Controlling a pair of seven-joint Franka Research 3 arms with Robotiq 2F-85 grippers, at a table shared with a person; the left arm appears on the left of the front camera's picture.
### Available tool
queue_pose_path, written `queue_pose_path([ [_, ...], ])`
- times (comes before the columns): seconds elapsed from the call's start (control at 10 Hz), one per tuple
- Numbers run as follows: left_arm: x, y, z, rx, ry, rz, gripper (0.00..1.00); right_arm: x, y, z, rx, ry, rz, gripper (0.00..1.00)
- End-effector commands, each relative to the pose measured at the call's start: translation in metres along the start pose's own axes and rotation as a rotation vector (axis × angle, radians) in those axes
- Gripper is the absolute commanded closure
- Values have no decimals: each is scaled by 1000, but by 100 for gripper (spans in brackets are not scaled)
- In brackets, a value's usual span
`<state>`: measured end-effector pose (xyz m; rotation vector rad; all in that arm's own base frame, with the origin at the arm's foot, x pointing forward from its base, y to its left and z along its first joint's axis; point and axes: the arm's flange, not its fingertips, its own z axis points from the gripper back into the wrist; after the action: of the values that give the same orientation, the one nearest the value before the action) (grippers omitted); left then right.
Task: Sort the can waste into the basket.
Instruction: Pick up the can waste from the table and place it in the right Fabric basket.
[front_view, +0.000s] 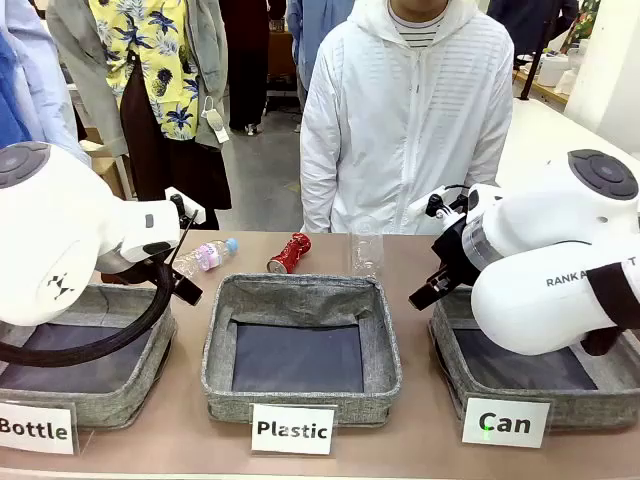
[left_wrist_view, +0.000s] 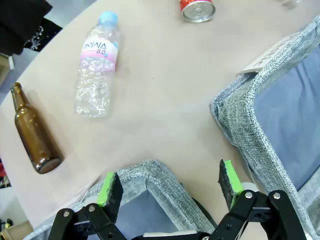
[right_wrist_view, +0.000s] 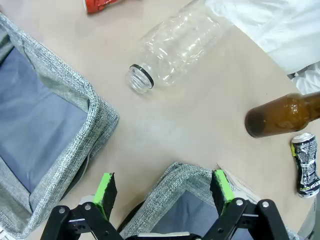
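A crushed red can (front_view: 288, 252) lies on the table behind the middle basket; its silver end (left_wrist_view: 198, 9) shows at the top of the left wrist view and its body (right_wrist_view: 101, 4) at the top of the right wrist view. A crushed black-and-silver can (right_wrist_view: 306, 165) lies at the right edge of the right wrist view. The "Can" basket (front_view: 455, 372) stands at the front right, under my right arm. My left gripper (left_wrist_view: 170, 186) hangs open over a basket corner (left_wrist_view: 150, 172). My right gripper (right_wrist_view: 162, 190) is open above the rim (right_wrist_view: 182, 175) of the Can basket. Both hold nothing.
The "Plastic" basket (front_view: 215, 350) stands in the middle, the "Bottle" basket (front_view: 150, 385) at left. A labelled plastic bottle (left_wrist_view: 96, 70) and a brown glass bottle (left_wrist_view: 32, 132) lie at left. A clear bottle (right_wrist_view: 175, 47) and another brown bottle (right_wrist_view: 285, 115) lie at right. A person (front_view: 405, 110) stands across the table.
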<state>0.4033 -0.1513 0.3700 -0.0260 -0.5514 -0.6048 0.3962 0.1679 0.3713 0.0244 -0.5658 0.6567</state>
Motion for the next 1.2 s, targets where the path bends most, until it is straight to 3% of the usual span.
queue_pose_path([
  [0.0,0,0,0,0,0,0,0,0,0,0,0,0,0,0],
  [1.1,0,0,0,0,0,0,0,0,0,0,0,0,1,0],
])
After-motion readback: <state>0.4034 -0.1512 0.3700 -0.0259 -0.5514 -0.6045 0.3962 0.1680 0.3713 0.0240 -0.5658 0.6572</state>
